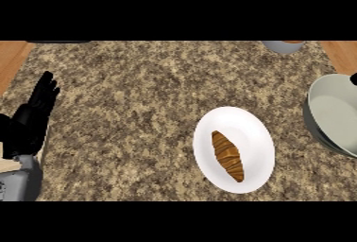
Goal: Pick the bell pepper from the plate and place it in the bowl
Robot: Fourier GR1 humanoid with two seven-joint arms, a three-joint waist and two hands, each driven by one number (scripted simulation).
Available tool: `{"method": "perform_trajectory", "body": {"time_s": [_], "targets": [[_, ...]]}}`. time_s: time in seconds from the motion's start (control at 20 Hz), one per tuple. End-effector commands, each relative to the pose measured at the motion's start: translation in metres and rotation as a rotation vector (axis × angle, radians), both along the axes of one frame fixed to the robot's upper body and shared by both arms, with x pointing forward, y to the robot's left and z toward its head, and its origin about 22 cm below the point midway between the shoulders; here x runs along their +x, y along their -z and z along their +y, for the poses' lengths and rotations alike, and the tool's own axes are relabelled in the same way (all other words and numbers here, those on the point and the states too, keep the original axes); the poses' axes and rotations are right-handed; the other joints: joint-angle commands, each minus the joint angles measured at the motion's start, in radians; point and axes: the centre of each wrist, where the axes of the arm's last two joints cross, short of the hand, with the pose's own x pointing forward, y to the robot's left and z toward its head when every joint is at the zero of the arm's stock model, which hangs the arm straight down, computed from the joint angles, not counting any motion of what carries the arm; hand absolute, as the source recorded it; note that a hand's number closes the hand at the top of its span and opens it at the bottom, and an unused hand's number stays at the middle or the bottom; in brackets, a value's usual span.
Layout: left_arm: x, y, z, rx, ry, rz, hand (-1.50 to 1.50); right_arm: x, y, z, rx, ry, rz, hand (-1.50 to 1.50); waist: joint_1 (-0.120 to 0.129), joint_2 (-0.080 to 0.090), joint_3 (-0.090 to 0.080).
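A white plate [241,124] lies on the granite counter, right of centre. On it rests one elongated brown ridged item [229,156] that looks like a croissant; no bell pepper shows. The grey bowl [333,118] sits at the right edge, partly cut off by the view. My left hand [31,120] rests open at the far left with fingers pointing up, far from the plate. Only a small black tip of my right hand [354,78] shows at the right edge, just above the bowl's rim.
A grey container [282,46] stands at the counter's far edge, top right. Wooden surfaces [12,59] border the counter at both upper corners. Bare granite [132,108] stretches between my left hand and the plate.
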Motion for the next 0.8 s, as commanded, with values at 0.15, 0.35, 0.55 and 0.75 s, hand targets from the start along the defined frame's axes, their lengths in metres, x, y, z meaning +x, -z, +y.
{"method": "perform_trajectory", "body": {"time_s": [0.15, 0.35, 0.55, 0.75], "targets": [[-0.004, 0.011, -0.007, -0.004, -0.007, 0.005, 0.00, -0.032, 0.052, -0.054, 0.272, 0.151, 0.198, 1.50, -0.005, 0.000, 0.000], [-0.007, -0.001, -0.008, 0.000, 0.000, 0.013, 0.00, -0.033, 0.069, -0.060, 0.318, 0.051, 0.221, -1.50, 0.006, 0.000, 0.000], [-0.001, 0.000, -0.003, 0.002, -0.011, 0.015, 0.00, -0.049, 0.061, -0.068, 0.328, -0.042, -0.002, -1.50, -0.008, -0.003, 0.000], [0.001, 0.002, 0.005, 0.003, -0.031, 0.010, 0.00, -0.050, 0.031, -0.069, 0.336, -0.029, -0.371, -1.50, -0.029, -0.007, 0.001]]}}
